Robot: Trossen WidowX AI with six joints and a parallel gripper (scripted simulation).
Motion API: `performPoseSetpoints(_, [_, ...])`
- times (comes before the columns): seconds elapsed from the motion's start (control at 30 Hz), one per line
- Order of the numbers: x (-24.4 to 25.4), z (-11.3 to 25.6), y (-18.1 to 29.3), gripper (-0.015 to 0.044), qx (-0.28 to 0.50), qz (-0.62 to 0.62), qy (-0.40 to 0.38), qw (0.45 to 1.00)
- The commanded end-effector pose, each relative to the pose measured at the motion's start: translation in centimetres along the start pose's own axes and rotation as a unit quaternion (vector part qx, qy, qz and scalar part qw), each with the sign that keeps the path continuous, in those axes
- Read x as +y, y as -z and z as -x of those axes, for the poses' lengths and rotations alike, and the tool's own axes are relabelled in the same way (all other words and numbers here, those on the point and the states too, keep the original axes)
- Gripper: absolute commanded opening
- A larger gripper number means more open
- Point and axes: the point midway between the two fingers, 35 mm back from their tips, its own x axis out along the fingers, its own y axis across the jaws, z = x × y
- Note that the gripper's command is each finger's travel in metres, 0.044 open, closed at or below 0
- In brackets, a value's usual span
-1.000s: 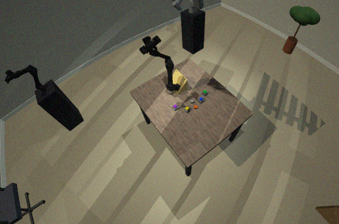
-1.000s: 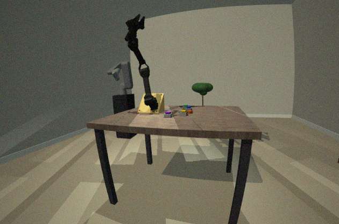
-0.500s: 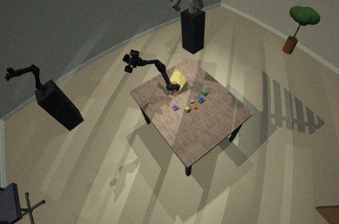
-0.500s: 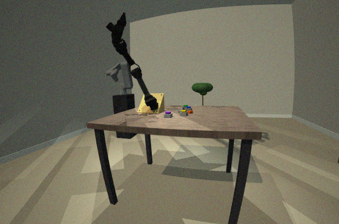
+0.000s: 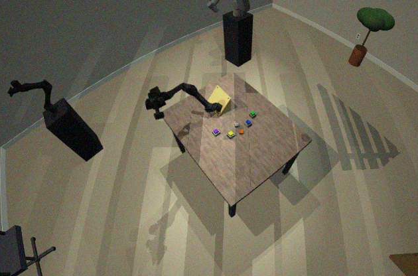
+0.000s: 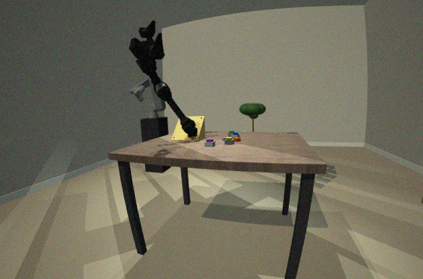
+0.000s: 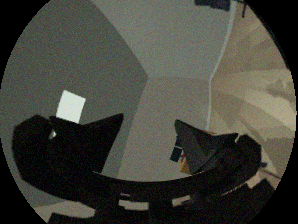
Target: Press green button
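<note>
The green button (image 5: 252,113) (image 6: 231,131) sits on a small grey base on the wooden table (image 5: 221,172) (image 6: 257,157), beyond the blue button (image 5: 248,122) (image 6: 236,134). Its cap looks raised, and nothing touches it. My gripper (image 5: 154,101) (image 6: 146,37) (image 7: 150,119) is open and empty. It is raised high, off to the left of the table's buttons, far from the green one. In the wrist view its fingers stand wide apart against the room walls, and no button shows there.
A purple button (image 5: 215,131) (image 6: 209,141) and a yellow button (image 5: 231,133) (image 6: 229,138) stand nearer. A pale block (image 5: 236,125) and an orange block (image 5: 241,131) (image 6: 237,139) lie among the buttons. A yellow sloped panel (image 5: 217,94) (image 6: 197,122) stands beside my arm's base.
</note>
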Motion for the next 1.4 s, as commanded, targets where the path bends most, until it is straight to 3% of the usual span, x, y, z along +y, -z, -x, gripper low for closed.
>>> performPoseSetpoints(0.0, [-6.9, -2.4, 1.1, 0.0400, 0.020, -0.074, 0.058, 0.995])
performPoseSetpoints(0.3, [-17.8, -5.8, 7.2, 0.0400, 0.078, -0.183, 0.166, 0.966])
performPoseSetpoints(0.7, [-28.2, -7.2, 21.3, 0.0400, 0.191, -0.267, 0.310, 0.892])
performPoseSetpoints(1.03, [-32.5, -4.5, 35.1, 0.0400, 0.306, -0.280, 0.416, 0.809])
performPoseSetpoints(1.37, [-33.3, 1.6, 48.3, 0.0400, 0.430, -0.240, 0.502, 0.711])
